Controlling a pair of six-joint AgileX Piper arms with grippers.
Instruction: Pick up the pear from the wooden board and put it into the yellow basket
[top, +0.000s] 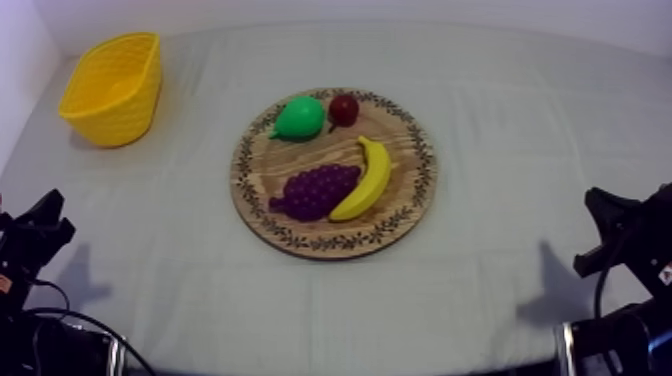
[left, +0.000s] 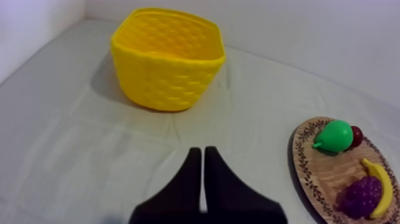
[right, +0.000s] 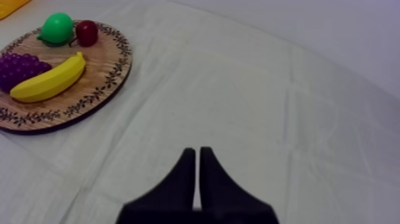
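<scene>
Bare grey-white cloth (top: 190, 190) lies open between the yellow woven basket (top: 112, 88), upper left, and the central round wooden board (top: 405, 150); a small red fruit (top: 344, 109) sits just right of the green pear (top: 299, 118).

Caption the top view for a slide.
Pear, small red fruit, grapes and banana on the wooden board; yellow basket upper left.

1. Board (top: 400, 140) is sitting mid-bench (top: 520, 110).
2. Basket (top: 112, 90) is standing far left on the bench, well apart from the board.
3. Pear (top: 299, 118) is lying at the board's far edge; small fruit (top: 344, 109) is sitting just right of it.
4. Grapes (top: 317, 191) are lying nearer the front; banana (top: 366, 180) is lying right of them, touching.
5. Left end effector (left: 199, 150) is hanging near-left, right end effector (right: 194, 150) near-right, both well apart from the board.
</scene>
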